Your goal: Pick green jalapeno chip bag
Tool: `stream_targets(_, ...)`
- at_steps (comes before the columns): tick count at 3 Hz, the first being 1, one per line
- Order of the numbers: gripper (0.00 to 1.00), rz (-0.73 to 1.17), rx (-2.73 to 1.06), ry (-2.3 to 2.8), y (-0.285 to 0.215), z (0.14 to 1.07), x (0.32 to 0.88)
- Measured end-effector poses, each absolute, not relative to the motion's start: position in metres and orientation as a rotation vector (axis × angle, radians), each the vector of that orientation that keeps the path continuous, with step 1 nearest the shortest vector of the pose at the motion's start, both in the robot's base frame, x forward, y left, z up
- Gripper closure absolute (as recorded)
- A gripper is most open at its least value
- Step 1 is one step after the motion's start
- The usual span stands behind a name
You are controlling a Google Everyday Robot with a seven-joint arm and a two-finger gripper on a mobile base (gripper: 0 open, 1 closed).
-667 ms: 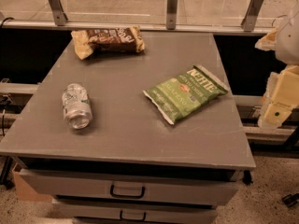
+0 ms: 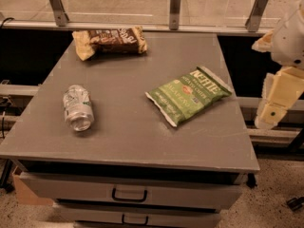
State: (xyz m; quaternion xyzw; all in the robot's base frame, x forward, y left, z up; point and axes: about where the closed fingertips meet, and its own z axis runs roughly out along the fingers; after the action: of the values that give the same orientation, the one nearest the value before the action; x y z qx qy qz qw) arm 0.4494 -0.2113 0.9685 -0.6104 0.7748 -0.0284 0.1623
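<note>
Green bag (image 2: 189, 95) lies flat on grey surface (image 2: 128, 146), right of centre, tilted, "Kettle" end twd far-right corner. Hand (image 2: 271, 110) hangs beyond surface's right edge, apart from green bag; open. Brown bag (image 2: 110, 41) near far edge, left side. Can (image 2: 78, 107) on its side, left. Drawers (image 2: 128, 194) below front edge.
</note>
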Motion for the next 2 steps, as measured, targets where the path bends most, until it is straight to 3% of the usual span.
stream_targets(2,0.00,0.037,-1.758,2.100,-0.186,0.911,0.536)
